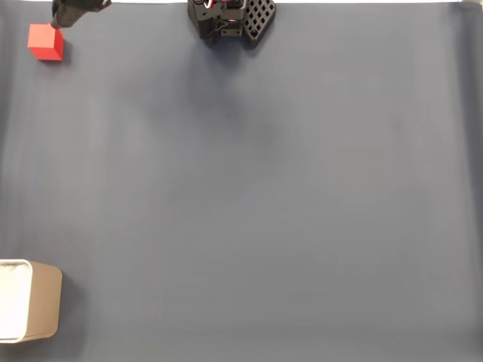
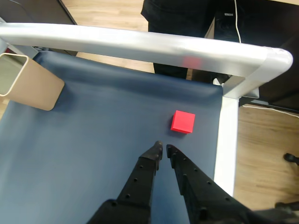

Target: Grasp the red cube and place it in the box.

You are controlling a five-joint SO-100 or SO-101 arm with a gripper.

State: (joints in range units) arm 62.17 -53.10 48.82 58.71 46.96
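The red cube (image 1: 45, 41) lies on the dark blue mat at the far top left of the fixed view. In the wrist view the red cube (image 2: 182, 122) sits just ahead and slightly right of my gripper (image 2: 163, 150), a short gap away and untouched. The two black fingers are closed together, tips almost meeting, with nothing between them. In the fixed view the gripper (image 1: 59, 21) hovers right beside the cube's upper right corner. The beige box (image 1: 30, 311) with a white interior stands at the bottom left edge; in the wrist view the box (image 2: 30, 84) is at the far left.
The arm's black base (image 1: 226, 19) sits at the top middle of the mat. A silver frame rail (image 2: 140, 44) runs across behind the cube, and a white table edge (image 2: 226, 140) runs close on its right. Wide open mat (image 1: 264, 196) lies between cube and box.
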